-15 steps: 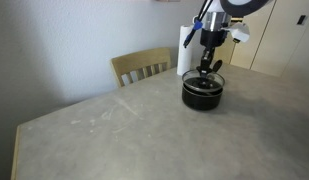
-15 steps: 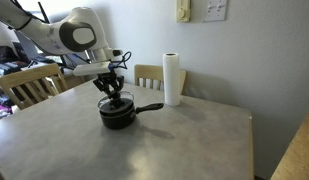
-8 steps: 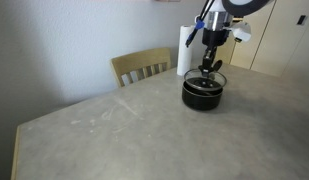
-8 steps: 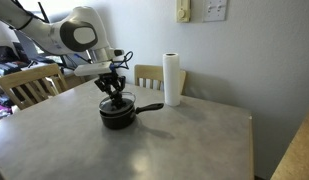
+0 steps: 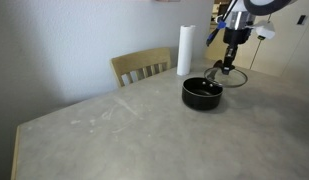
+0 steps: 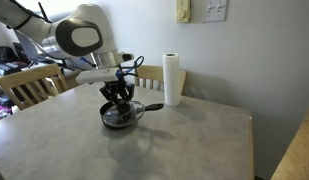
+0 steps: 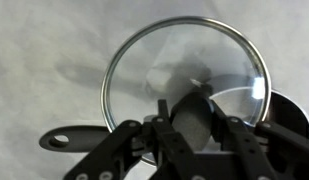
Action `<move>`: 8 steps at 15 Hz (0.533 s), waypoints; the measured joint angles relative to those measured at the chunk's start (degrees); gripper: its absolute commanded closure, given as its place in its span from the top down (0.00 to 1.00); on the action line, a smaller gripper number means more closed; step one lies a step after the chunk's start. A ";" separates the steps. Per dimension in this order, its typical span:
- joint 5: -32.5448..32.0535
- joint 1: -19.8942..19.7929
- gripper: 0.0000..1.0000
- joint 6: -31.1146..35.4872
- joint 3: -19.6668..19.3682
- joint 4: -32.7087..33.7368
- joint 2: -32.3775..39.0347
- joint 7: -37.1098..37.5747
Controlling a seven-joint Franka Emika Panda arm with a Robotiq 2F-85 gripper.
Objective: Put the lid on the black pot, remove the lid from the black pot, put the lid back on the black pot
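The black pot point(image 5: 201, 93) stands uncovered on the grey table, its inside dark. My gripper point(image 5: 229, 66) is shut on the black knob of the glass lid point(image 5: 234, 77) and holds it tilted well above the table, beside the pot and off its rim. In an exterior view the gripper point(image 6: 118, 95) hangs over the lid point(image 6: 116, 114), which overlaps the pot; the pot's handle point(image 6: 150, 107) points right. In the wrist view the fingers point(image 7: 192, 125) clamp the knob, the lid point(image 7: 184, 60) fills the middle, and the pot's handle point(image 7: 79, 138) lies lower left.
A white paper-towel roll point(image 5: 184, 50) stands behind the pot, also seen in an exterior view point(image 6: 172, 78). Wooden chairs point(image 5: 142, 67) point(image 6: 29, 85) stand at the table's edges. Cabinets point(image 5: 284, 40) are beyond the table.
The gripper has lifted the lid off the pot and carried it sideways, away from the paper-towel roll. The pot has stayed in place, now uncovered.
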 measured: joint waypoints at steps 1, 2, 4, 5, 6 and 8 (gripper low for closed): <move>0.01 -1.06 0.16 0.59 -0.60 -1.03 -0.50 -1.25; 0.07 -2.17 0.16 1.39 -1.17 -2.00 -0.94 -2.62; 0.31 -4.62 0.16 3.19 -2.21 -3.68 -1.57 -5.67; 0.48 -5.90 0.16 4.26 -2.63 -4.29 -1.62 -7.48; 0.71 -7.24 0.16 5.35 -2.97 -4.83 -1.60 -9.53; 1.76 -9.90 0.16 7.15 -3.32 -5.68 -1.36 -13.99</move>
